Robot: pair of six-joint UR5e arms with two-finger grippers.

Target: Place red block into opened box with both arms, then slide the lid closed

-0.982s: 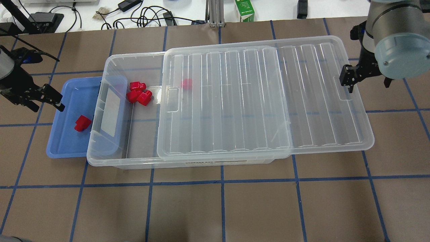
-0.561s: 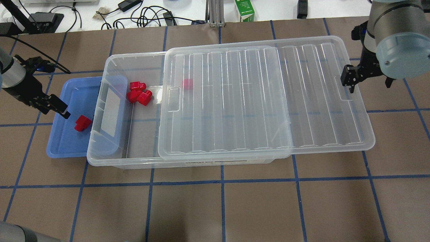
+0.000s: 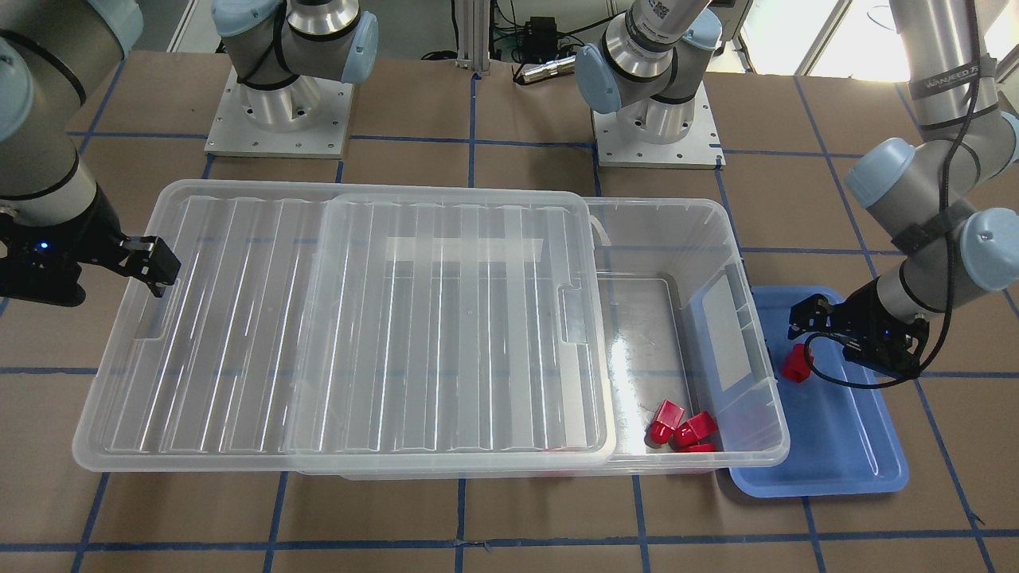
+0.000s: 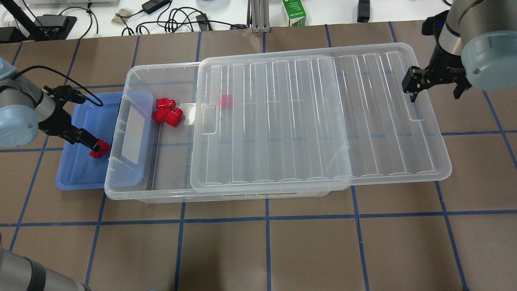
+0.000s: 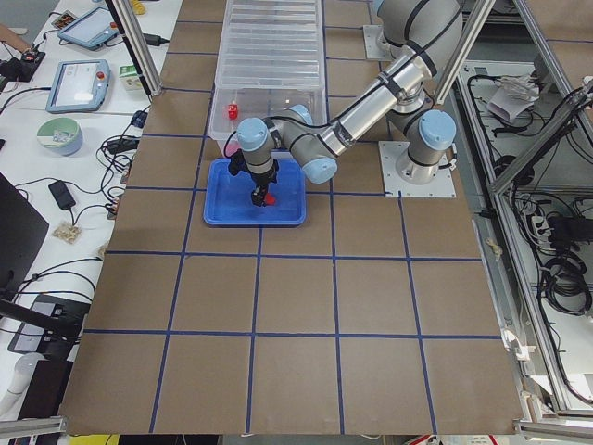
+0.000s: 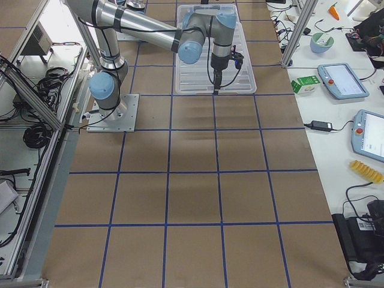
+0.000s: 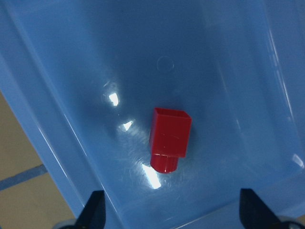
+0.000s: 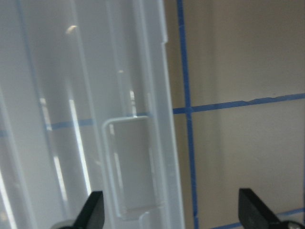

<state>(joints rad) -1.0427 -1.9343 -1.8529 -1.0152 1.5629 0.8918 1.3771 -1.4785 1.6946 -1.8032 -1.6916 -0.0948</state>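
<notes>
left gripper [image 7: 175, 211] wide open above red block [image 7: 169, 138] in blue tray [image 7: 66, 71]

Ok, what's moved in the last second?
The left claw swung in over the blue tray and now hangs open above the lone red block, not gripping it. The right claw, open, drifted slightly away from the robot near the end of the lid. Lid, box and the blocks inside stayed put.

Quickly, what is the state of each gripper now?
Left gripper: open, empty, above the red block.
Right gripper: open, empty, over the lid.
</notes>
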